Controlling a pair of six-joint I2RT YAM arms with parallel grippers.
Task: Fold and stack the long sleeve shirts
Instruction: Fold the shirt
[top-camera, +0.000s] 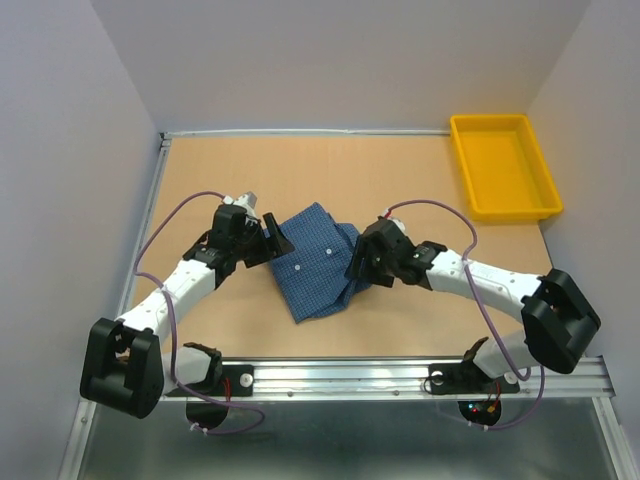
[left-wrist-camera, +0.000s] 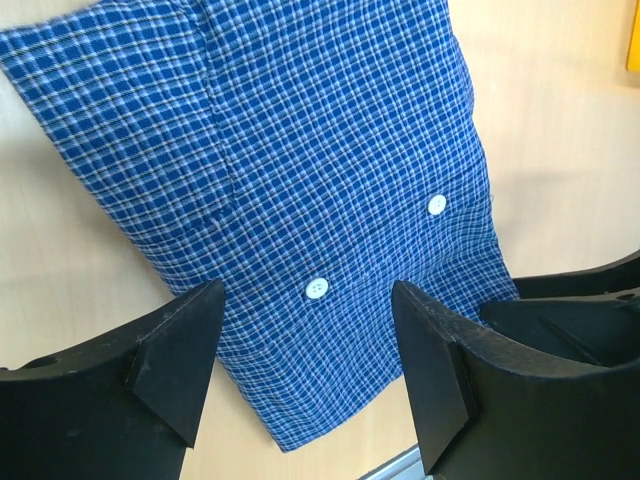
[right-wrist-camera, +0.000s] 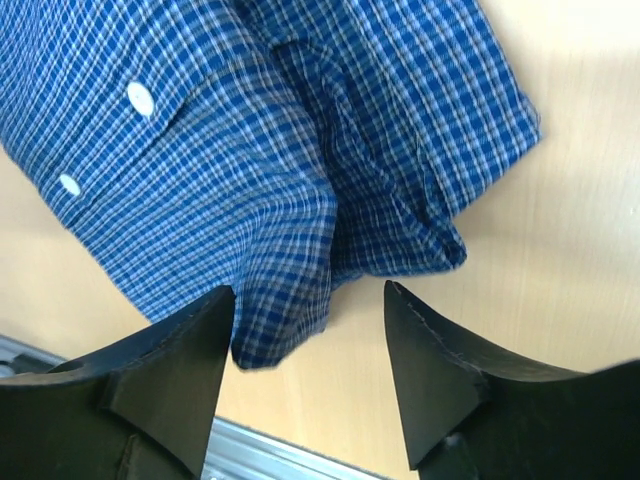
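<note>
Now: folded shirt mid-desk, both grippers open

The shirt (top-camera: 318, 262) lies flat on the desk (top-camera: 400, 190) between the arms, folded into a slanted packet, two white buttons (left-wrist-camera: 317, 288) facing up. The left gripper (top-camera: 272, 238) is at its upper left edge and the right gripper (top-camera: 358, 262) at its right edge. Both have their jaws apart and hold nothing. A yellow tray (top-camera: 503, 165) sits far right, well apart.

Covered from above by the left tool (top-camera: 278, 240) and the right tool (top-camera: 358, 265): both side edges of the shirt (top-camera: 315, 270). Cut off at the picture's top, past the left tool (left-wrist-camera: 307, 300): far part of the shirt (left-wrist-camera: 330, 150). Beyond and to that tool's right, only a yellow sliver of tray (left-wrist-camera: 633, 40). Cut off ahead and to the left of the right tool (right-wrist-camera: 310, 300): most of the shirt (right-wrist-camera: 250, 150). Collar and cuffs not to be told apart among the folds.
</note>
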